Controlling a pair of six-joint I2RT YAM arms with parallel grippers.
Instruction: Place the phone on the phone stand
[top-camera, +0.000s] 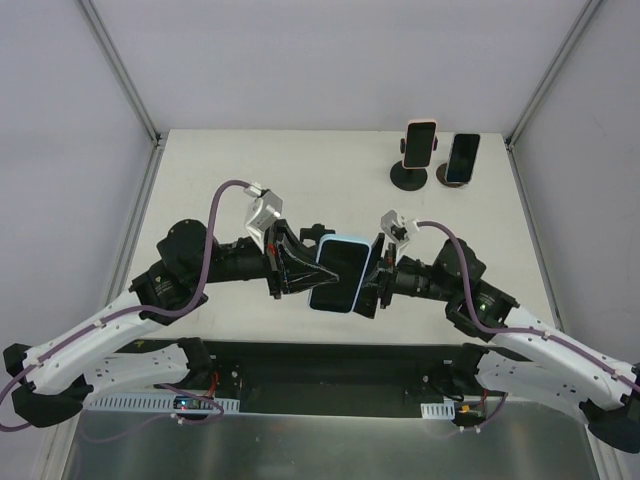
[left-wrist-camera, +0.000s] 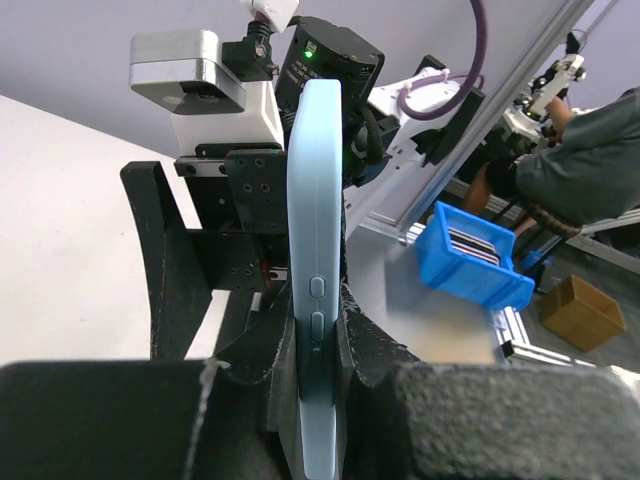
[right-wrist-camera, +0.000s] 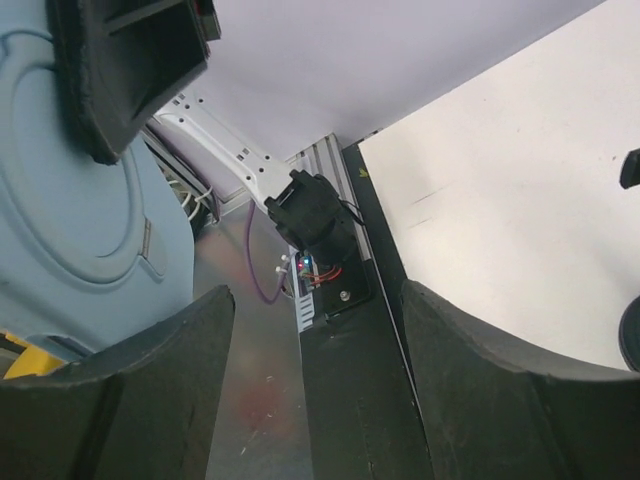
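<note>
At centre frame, left claw (top-camera: 305, 270) clamps the phone (top-camera: 340, 273); right claw (top-camera: 373, 280), wide open and empty, should close squarely before release.

Phone (top-camera: 338, 273) at centre — left stand (top-camera: 407, 178), right stand (top-camera: 452, 181) behind, far-right.

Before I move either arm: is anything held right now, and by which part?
The left gripper holds the light blue phone, pinching its front and back faces near one long edge. The right gripper is open beside it.
</note>
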